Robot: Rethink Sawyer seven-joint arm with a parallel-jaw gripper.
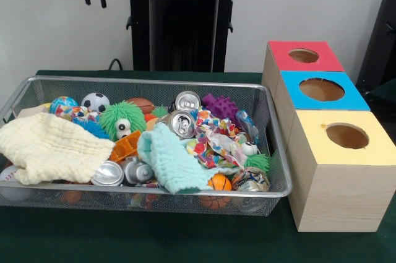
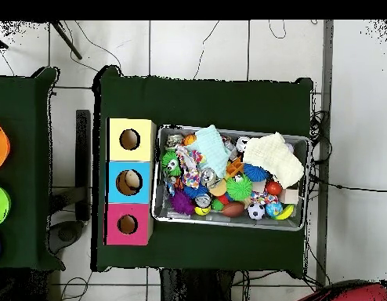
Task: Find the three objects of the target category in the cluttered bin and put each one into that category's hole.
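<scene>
A wire mesh bin (image 1: 154,81) holds a jumble of things. Among them are crushed silver cans (image 1: 180,123), one more can (image 1: 185,99) at the back and another (image 1: 108,174) at the front. A cream cloth (image 1: 52,145) and a mint cloth (image 1: 170,158) lie on top, with a patterned cloth (image 1: 216,139) beside them. There are also a soccer ball (image 1: 94,101), a small basketball (image 1: 219,182) and a green fuzzy toy (image 1: 122,119). My gripper (image 1: 94,2) hangs well behind the bin's back left corner, open and holding nothing.
Three wooden boxes with round holes stand in a row right of the bin: red (image 1: 284,49), blue (image 1: 352,99), yellow (image 1: 322,145). From above, the bin's rim (image 2: 155,176) lies close beside the yellow box (image 2: 118,129), with dark green cloth around.
</scene>
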